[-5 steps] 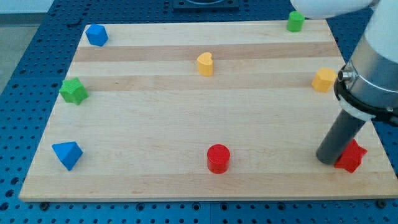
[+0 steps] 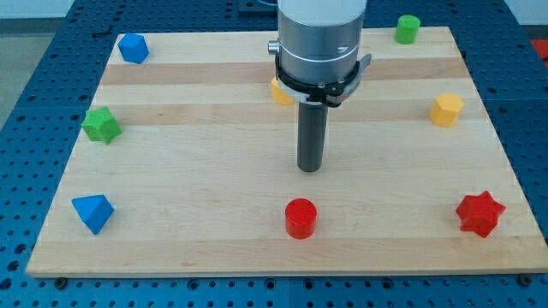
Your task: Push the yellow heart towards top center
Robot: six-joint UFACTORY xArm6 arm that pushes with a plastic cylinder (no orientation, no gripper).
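The yellow heart lies in the upper middle of the wooden board, partly hidden behind my arm's grey body; its lower part shows. My tip rests on the board below the heart and slightly to its right, well apart from it. The red cylinder lies below my tip near the view's bottom edge of the board.
A blue block sits at top left, a green star at the left edge, a blue block at bottom left. A green cylinder sits at top right, a yellow hexagon at right, a red star at bottom right.
My arm has swung from the board's lower right, beside the red star, leftward to the middle. It now covers the upper right part of the yellow heart. No block has moved.
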